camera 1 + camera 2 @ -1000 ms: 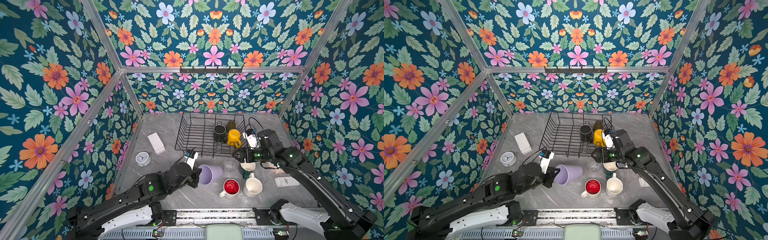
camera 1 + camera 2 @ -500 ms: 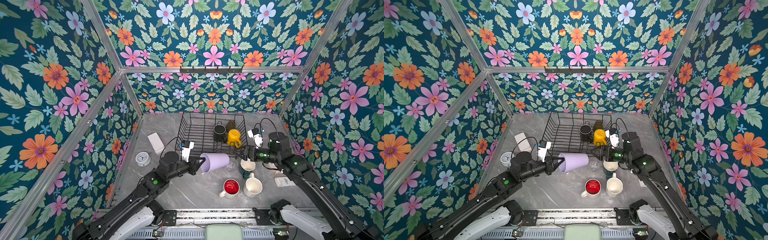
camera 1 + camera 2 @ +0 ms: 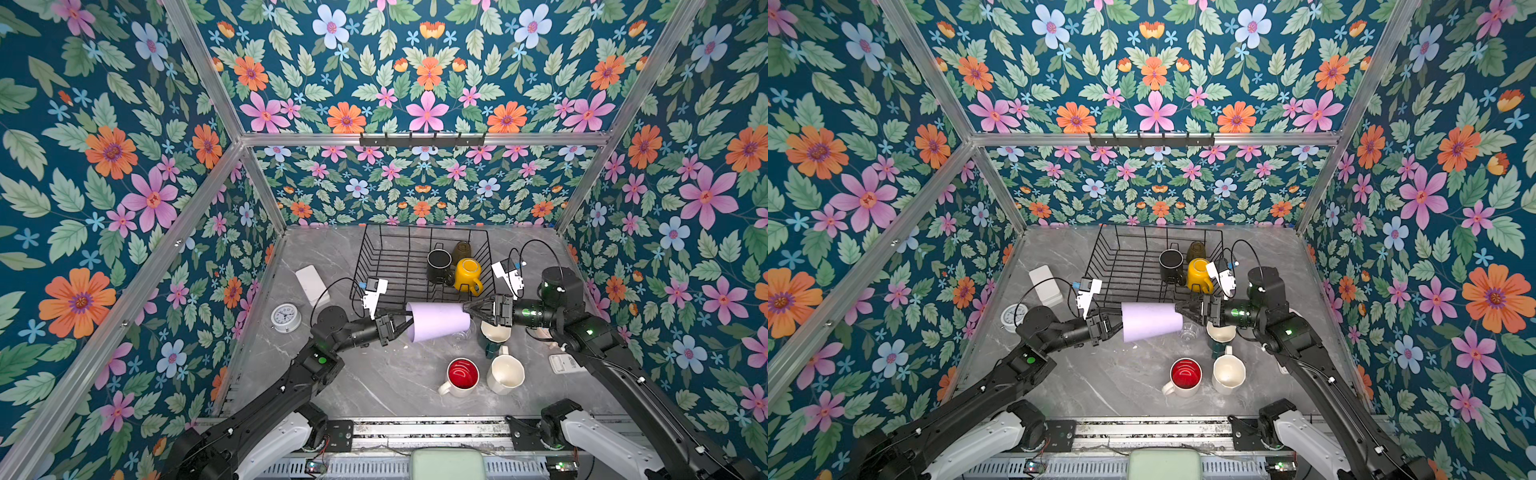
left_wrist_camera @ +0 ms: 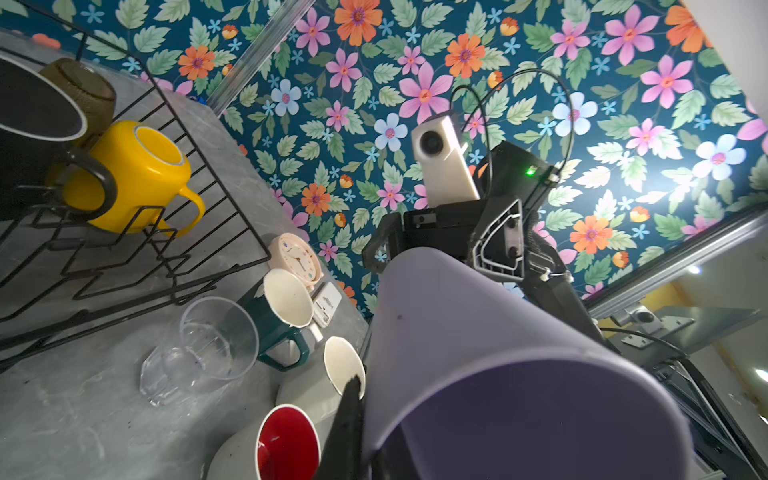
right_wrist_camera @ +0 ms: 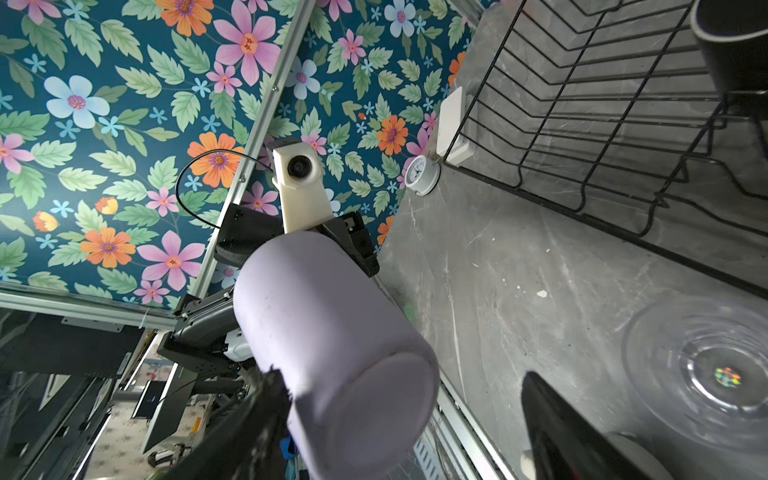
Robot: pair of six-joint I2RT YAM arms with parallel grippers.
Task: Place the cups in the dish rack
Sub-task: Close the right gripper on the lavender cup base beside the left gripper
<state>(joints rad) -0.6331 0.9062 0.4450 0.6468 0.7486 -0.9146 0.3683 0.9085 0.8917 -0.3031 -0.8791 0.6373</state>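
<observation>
- lilac tumbler point(image 3: 436, 322): already in the air, raised a little higher and tipped over within the last second. It now lies on its side in the air, just before the near side of the dish rack point(image 3: 397, 266), and is not yet loaded.
- left gripper point(image 3: 400, 326): fingers pinch the tumbler's rim.
- right gripper point(image 3: 471, 311): newly swung to the tumbler's base, fingers spread around it; probably a handover.
- Obscured: clear glass point(image 3: 460, 334) partly behind the tumbler; right-finger contact cannot be told.

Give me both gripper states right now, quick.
Left gripper: closed, holding the lilac tumbler by its rim.
Right gripper: open, fingers either side of the tumbler's base.
</observation>
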